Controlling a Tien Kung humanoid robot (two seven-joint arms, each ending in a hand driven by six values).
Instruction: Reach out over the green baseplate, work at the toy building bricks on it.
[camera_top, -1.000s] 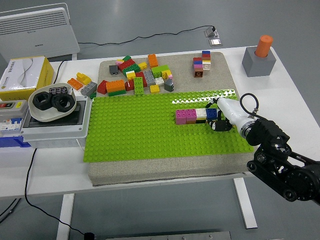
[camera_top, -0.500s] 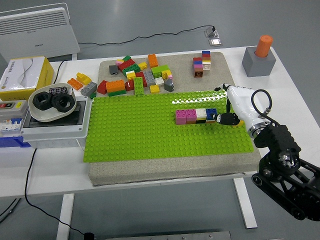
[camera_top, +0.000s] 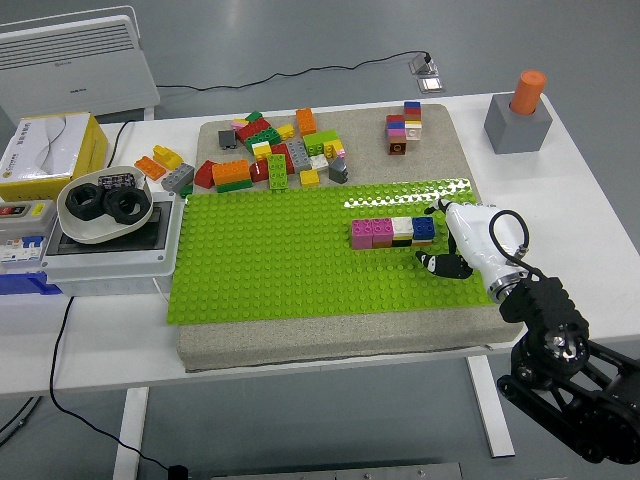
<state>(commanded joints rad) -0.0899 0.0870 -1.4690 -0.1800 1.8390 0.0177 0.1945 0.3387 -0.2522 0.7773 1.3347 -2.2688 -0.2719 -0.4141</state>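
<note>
Fingers of the right hand are curling in a little, dark and spread apart, and they are holding nothing. The white hand is hanging over the right part of the green baseplate. It is just to the right of the row of bricks and a bit nearer the robot. Whether a fingertip is touching the baseplate is too hard to tell.

One row of bricks is sitting on the baseplate beside the hand: two pink ones, one white one and one blue one, with something dark and yellow-green under the white and blue ones that is hard to make out. One small stack of bricks is standing farther away, behind the hand, on the grey mat. One big loose pile of bricks is lying far to the left of the hand, too jumbled to count. One grey block with an orange peg is standing behind the hand, a bit to its right.

Only one arm is showing. The black arm is getting cut off at the picture's edge.
</note>
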